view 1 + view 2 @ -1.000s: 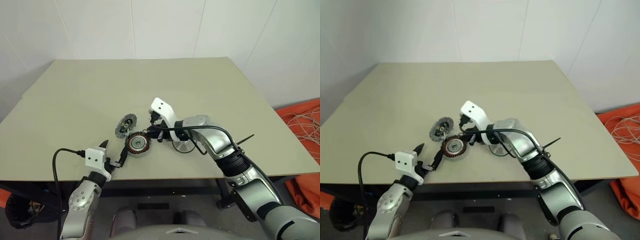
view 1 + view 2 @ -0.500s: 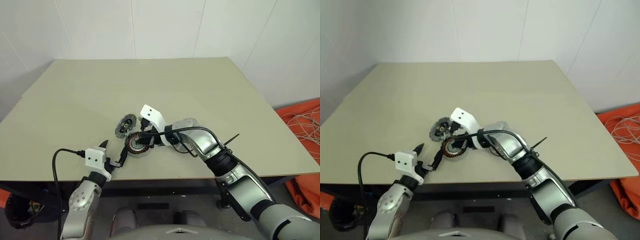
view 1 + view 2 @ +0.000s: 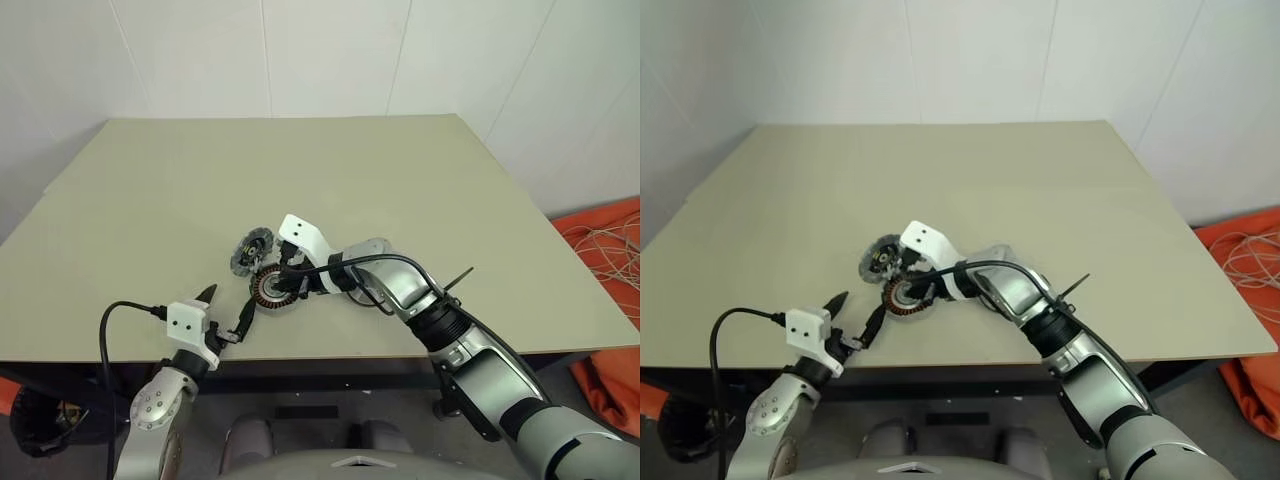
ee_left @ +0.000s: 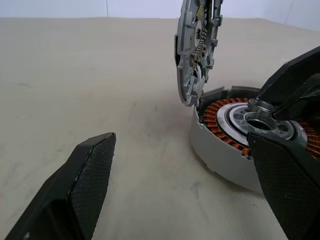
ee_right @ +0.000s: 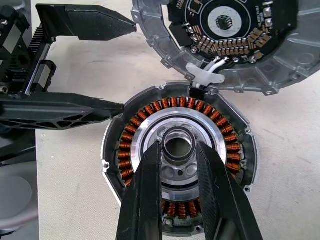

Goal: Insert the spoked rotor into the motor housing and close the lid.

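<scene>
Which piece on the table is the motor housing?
Near the table's front edge, under the right gripper, lies the motor housing. Unlike the lid propped against it, it lies flat and shows copper-brown windings ringing a central hole.

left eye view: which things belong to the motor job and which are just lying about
For the job:
- motor housing
- lid, on edge against it
- small ring, in the right pincer
- left pincer, open nearby

Lying about:
- orange cloth and pale cords, on the floor
</scene>
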`<state>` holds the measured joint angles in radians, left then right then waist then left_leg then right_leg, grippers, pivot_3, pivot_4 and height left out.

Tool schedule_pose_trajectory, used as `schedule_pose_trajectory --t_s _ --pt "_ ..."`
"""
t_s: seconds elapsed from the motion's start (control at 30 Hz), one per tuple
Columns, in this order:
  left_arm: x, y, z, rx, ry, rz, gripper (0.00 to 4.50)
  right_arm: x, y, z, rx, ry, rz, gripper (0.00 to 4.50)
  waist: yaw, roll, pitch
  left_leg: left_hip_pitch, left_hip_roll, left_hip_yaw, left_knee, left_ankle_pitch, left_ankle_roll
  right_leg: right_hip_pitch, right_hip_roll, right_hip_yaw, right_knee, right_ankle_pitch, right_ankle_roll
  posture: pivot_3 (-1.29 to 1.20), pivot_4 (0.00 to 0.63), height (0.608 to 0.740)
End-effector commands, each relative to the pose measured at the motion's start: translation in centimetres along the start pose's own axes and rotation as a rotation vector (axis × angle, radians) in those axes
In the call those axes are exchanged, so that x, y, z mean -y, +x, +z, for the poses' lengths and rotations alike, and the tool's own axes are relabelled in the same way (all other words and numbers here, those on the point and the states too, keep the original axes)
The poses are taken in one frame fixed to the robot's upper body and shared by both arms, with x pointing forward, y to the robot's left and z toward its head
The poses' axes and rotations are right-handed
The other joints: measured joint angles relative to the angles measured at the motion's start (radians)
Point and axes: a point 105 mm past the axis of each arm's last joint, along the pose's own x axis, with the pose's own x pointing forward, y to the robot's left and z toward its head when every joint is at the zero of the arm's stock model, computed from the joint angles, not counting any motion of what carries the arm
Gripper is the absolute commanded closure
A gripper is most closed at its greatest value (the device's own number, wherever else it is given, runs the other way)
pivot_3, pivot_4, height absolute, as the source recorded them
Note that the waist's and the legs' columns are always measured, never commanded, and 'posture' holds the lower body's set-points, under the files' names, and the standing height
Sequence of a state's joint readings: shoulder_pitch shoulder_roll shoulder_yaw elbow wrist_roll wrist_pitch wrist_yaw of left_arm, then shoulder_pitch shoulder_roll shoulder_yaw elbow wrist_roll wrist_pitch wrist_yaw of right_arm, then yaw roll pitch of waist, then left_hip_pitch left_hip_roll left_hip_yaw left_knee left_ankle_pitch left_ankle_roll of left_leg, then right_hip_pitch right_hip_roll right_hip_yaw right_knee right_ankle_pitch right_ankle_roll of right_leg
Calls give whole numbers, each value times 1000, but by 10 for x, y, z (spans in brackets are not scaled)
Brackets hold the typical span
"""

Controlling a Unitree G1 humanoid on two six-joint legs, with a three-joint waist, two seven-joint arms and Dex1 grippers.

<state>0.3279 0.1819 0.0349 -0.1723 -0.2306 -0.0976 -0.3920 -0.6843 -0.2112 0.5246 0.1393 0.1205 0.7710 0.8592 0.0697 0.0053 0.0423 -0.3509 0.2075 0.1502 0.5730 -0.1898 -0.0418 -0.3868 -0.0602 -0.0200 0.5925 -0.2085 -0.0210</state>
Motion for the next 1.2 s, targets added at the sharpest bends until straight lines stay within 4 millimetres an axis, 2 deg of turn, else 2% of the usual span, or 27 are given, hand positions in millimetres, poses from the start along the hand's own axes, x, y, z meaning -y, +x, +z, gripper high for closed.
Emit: schedule_pose_trajectory --t_s 0.03,0.43,0.47,0.63,0.73,0.9,1.03,1.07,1.2 --pt "3 2 17 57 9 -22 0 -2 -1 8 21 -35 4 3842 0 0 0 0 0 0 0 0 0 0 0 0 0 0 0 0 0 740" --pt "4 4 20 62 0 -19 0 2 2 5 12 -13 -11 3842 -1 0 0 0 0 0 0 0 0 0 0 0 0 0 -1 0 0 740" --pt "4 4 20 63 -1 -18 0 4 2 6 13 -11 -18 3109 -1 0 0 0 0 0 0 0 0 0 0 0 0 0 0 0 0 740" --pt "4 5 19 61 -7 -16 0 7 1 9 26 -20 -38 1521 0 0 0 0 0 0 0 0 0 0 0 0 0 0 1 0 0 740" --pt "4 5 18 60 -9 -17 0 9 -3 16 55 -13 -48 1521 -1 -1 0 0 0 0 0 0 0 0 0 0 0 -1 2 0 0 740" --pt "5 6 18 58 -8 -21 0 15 -15 29 111 -3 -70 2864 -1 -1 0 0 0 0 0 0 0 0 1 0 1 0 0 0 0 740" --pt "5 6 16 55 -8 -26 0 14 -20 33 123 -4 -71 4363 -1 -1 0 0 0 0 0 0 0 0 1 0 1 2 -3 0 0 740" --pt "4 6 16 53 -8 -26 0 13 -20 33 123 -6 -68 4485 -1 -1 0 0 0 0 0 0 0 0 1 0 1 2 -3 0 0 740" --pt "4 5 14 50 -7 -26 0 9 -16 32 115 -8 -59 4485 -1 0 0 0 0 0 0 0 0 0 1 0 1 1 -3 0 0 740"
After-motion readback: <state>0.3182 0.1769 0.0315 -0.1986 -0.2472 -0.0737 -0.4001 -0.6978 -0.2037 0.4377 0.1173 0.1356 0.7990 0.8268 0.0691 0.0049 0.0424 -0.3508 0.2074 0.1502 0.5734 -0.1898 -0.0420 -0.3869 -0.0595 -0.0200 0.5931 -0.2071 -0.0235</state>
